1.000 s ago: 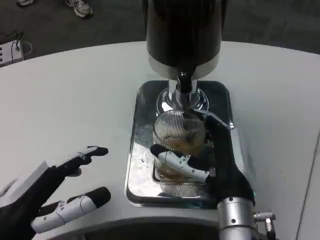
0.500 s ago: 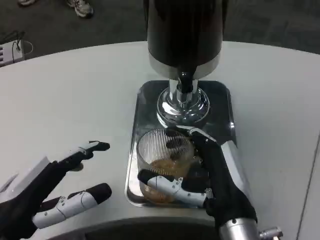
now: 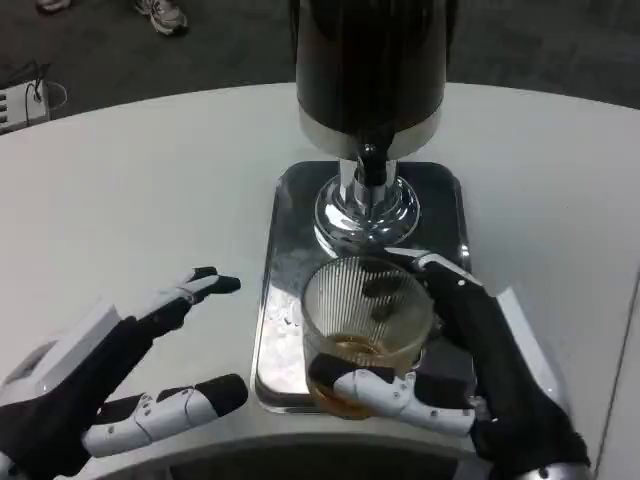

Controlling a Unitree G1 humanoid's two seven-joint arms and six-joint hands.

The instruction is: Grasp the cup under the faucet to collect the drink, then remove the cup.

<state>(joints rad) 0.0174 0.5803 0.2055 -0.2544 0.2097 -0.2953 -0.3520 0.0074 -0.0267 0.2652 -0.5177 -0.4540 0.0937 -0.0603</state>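
**Cup drawn back from the faucet**

Since a second ago your right hand (image 3: 470,380) has pulled the cup (image 3: 365,335) from under the faucet (image 3: 371,165) toward 6 o'clock, to the near edge of the steel tray (image 3: 285,260).

Head view: fingers wrap the ribbed glass, amber drink in its bottom. Your left hand (image 3: 110,385) hovers at 8 o'clock above the white table (image 3: 150,190), fingers spread, holding nothing.
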